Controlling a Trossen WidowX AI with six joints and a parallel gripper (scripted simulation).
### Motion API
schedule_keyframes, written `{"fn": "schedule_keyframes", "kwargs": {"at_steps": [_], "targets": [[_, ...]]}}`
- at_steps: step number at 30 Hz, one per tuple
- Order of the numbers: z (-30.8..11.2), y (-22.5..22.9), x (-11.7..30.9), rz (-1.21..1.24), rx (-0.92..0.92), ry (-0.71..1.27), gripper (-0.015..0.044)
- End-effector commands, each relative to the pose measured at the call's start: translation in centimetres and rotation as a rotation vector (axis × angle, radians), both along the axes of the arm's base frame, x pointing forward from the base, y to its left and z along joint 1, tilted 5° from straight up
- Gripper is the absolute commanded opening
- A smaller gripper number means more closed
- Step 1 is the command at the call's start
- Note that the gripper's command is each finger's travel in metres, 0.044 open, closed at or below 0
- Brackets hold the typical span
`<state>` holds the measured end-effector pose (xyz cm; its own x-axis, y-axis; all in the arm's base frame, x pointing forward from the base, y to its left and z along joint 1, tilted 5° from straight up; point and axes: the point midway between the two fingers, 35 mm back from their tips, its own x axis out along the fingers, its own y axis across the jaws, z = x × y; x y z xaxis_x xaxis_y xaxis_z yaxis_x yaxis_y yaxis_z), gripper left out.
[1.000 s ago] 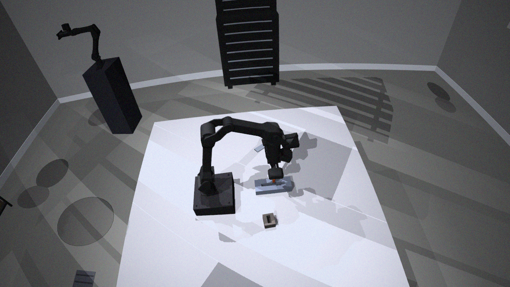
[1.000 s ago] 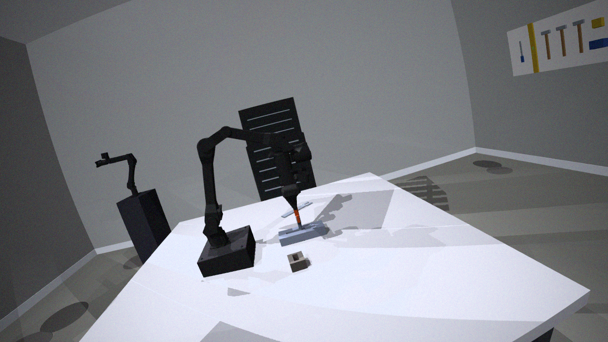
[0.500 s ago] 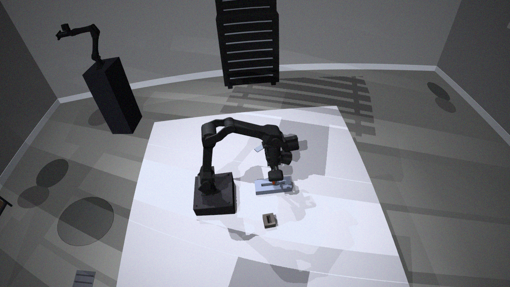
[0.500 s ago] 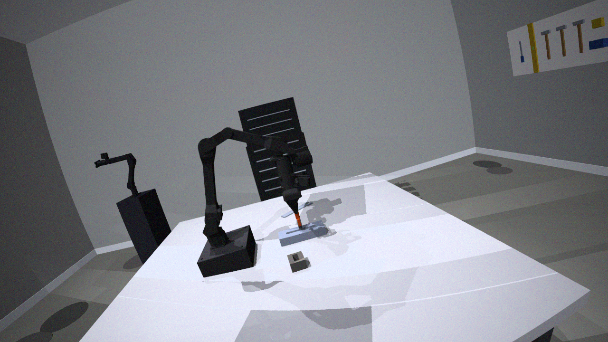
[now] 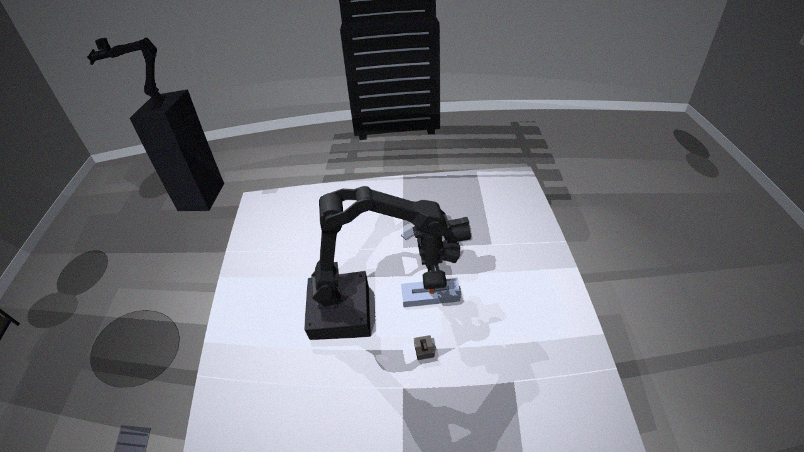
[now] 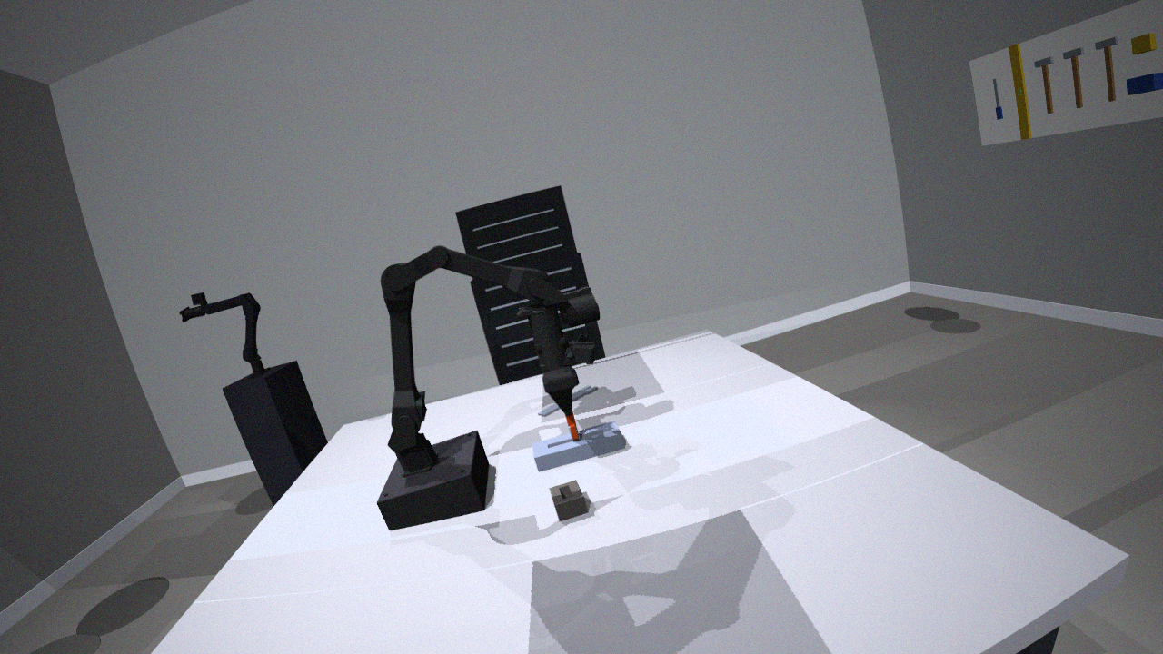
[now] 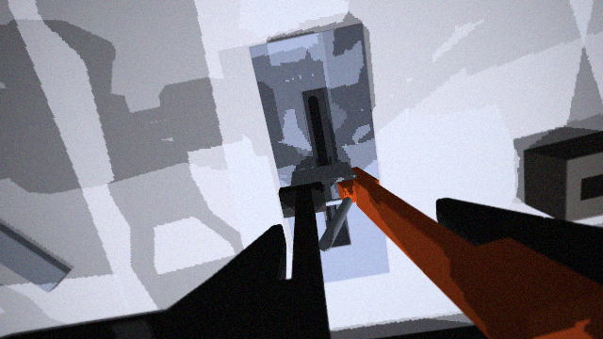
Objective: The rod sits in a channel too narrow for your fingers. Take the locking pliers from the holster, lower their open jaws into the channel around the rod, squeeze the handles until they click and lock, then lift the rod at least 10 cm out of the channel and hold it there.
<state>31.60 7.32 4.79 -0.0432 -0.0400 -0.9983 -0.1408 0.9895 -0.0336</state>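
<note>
The claw (image 5: 433,285) (image 6: 565,412) (image 7: 358,221) stands fairly wide, its dark, tapered fingers around the pliers (image 5: 431,290) (image 6: 572,428) (image 7: 400,218), which it has hold of by the spread handles, one smooth orange, one black. Below it, a pale blue-grey oblong block (image 5: 412,301) (image 6: 549,460) (image 7: 363,264) lies on the smooth white surface (image 5: 269,314) (image 6: 894,529) (image 7: 438,155). The rod (image 7: 319,137), dark, slim and round-ended, lies lengthwise in the block's narrow channel, partly hidden by the pliers' grey head. Whether the pliers' jaws grip it, I cannot tell. Off to one side of the claw sits a boxy, brown-grey, slotted holster (image 5: 424,355) (image 6: 571,508) (image 7: 544,184).

In the wrist view, the pliers' (image 7: 410,221) jaw tips and upper handle ends are hidden or cut off.
</note>
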Motion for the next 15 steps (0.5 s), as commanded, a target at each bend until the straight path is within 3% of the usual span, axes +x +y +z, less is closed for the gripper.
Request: {"fn": "schedule_keyframes", "kwargs": {"at_steps": [1,15], "targets": [[-0.33,0.04,0.02,0.004,0.004,-0.001,0.0322],[-0.47,0.15,0.00,0.004,0.004,-0.001,0.0303]]}}
